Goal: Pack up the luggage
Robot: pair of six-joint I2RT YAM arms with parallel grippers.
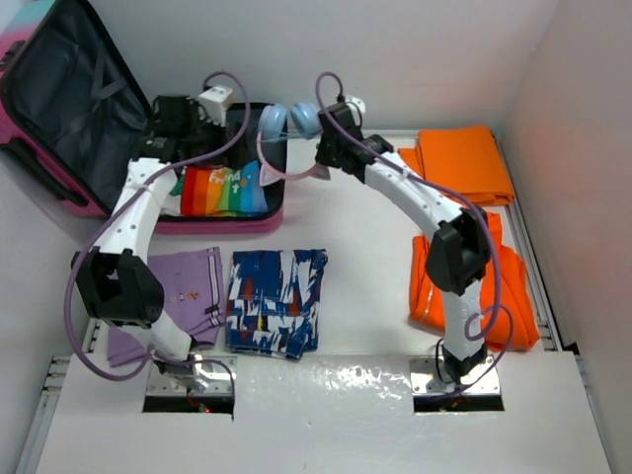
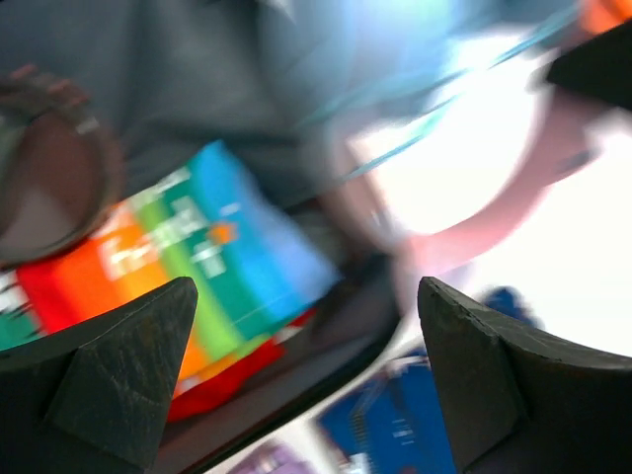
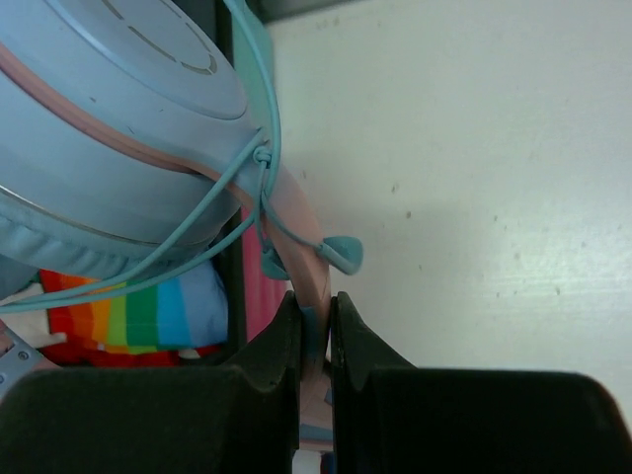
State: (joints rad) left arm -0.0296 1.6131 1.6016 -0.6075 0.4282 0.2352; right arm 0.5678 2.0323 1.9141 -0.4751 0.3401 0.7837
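- Currently the right end effector [image 3: 316,308] is clenching the headphones [image 3: 118,109] beside the luggage [image 1: 229,225];
- left end effector [image 2: 306,294] is hovering released over it;
- luggage is lying open, far-left on the bench [image 1: 360,267]

On the white surface [image 1: 365,247], two pairs of folded shorts lie side by side near the front: a purple pair [image 1: 188,286] and a pair in a blue, white and black print [image 1: 276,301]. Over on the right there's a shiny orange garment [image 1: 518,306], and behind it, at the far corner, a neatly folded orange cloth [image 1: 464,163]. A rainbow-striped garment [image 1: 222,190] sits inside the luggage [image 1: 59,118]. Light-blue headphones [image 1: 289,120] with a pink band and thin teal cable are at its far right corner. The white piece behind, beside some black parts, belongs to my left arm.
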